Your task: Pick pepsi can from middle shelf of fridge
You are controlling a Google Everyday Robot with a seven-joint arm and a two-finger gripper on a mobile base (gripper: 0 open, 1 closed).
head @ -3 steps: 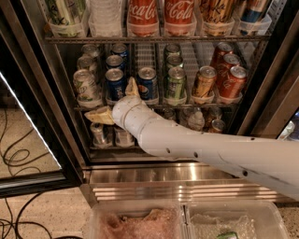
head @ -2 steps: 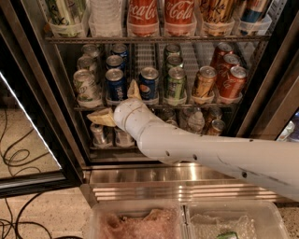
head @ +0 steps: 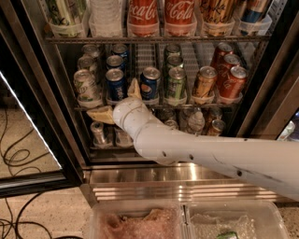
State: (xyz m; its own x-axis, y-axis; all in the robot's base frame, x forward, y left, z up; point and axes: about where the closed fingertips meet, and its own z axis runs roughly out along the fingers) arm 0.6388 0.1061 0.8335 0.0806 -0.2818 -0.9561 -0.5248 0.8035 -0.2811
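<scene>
The fridge [head: 50, 109] stands open, with a black frame and a ribbed steel base. Its middle shelf [head: 233, 103] is a wire rack lined with soda cans. Two dark blue pepsi cans stand at the front, one [head: 115, 84] left of the other [head: 150, 82], with more blue cans behind them. My gripper [head: 117, 101] is at the shelf's front edge, just below and between these two cans. It is open and empty, with one tan finger [head: 100, 114] pointing left and the other [head: 135, 88] pointing up between the two cans.
Green cans [head: 175, 83] and orange-red cans [head: 231, 83] stand right of the pepsi cans, pale cans [head: 85, 86] to the left. Coca-Cola and other drinks [head: 142, 14] fill the upper rack, small bottles [head: 195, 119] the lower. Clear bins [head: 184, 220] sit on the floor, with cables [head: 16, 158] at left.
My gripper has crept slightly to the right along the shelf front. Its fingers stay spread and the right pepsi can has shifted slightly to the right.
</scene>
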